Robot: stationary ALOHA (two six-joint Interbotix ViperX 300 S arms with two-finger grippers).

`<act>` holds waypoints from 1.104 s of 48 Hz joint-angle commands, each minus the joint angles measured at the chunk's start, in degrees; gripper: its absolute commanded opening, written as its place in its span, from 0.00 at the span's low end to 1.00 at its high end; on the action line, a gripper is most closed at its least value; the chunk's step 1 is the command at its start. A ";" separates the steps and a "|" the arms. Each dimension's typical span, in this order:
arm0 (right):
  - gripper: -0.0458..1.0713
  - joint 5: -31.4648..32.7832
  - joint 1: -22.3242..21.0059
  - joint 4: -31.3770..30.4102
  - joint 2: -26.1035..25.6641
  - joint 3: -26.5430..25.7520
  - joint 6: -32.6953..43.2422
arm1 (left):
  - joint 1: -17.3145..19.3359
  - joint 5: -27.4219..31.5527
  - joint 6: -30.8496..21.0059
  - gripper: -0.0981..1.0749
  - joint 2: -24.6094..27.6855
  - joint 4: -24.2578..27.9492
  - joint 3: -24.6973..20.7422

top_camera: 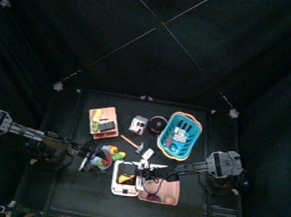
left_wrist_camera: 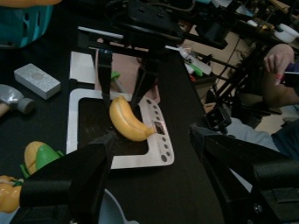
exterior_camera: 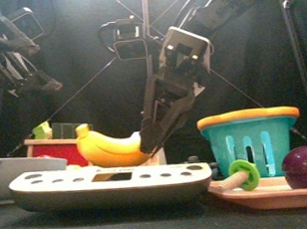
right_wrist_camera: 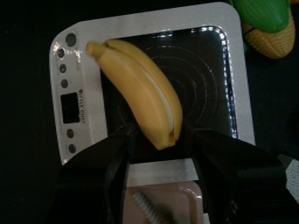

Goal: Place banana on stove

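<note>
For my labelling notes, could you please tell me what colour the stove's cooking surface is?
Glossy black, framed by the flat white plastic toy stove body; clearest in the right wrist view.

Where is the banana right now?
The banana lies on the stove at the table's front edge, with the right gripper open around its end; the pink tray sits beside the stove.

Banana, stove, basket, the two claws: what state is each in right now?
banana: lying on the stove, one end between the right jaws.
stove: flat on the table, carrying the banana.
right gripper: open around the banana's end.
left gripper: open, empty.
teal basket: upright.
</note>
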 commanded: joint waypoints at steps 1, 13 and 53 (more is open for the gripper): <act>0.78 0.09 0.09 -0.35 -1.93 -1.23 0.00 | -0.18 -0.09 0.09 0.93 0.18 -0.18 -1.05; 0.78 2.20 0.35 -0.44 -3.08 -1.14 0.18 | -0.18 0.00 0.09 0.93 0.18 -0.18 -0.97; 0.78 -10.46 0.79 -4.75 -12.39 10.63 0.00 | -0.35 0.09 0.00 0.93 0.18 -4.92 -2.20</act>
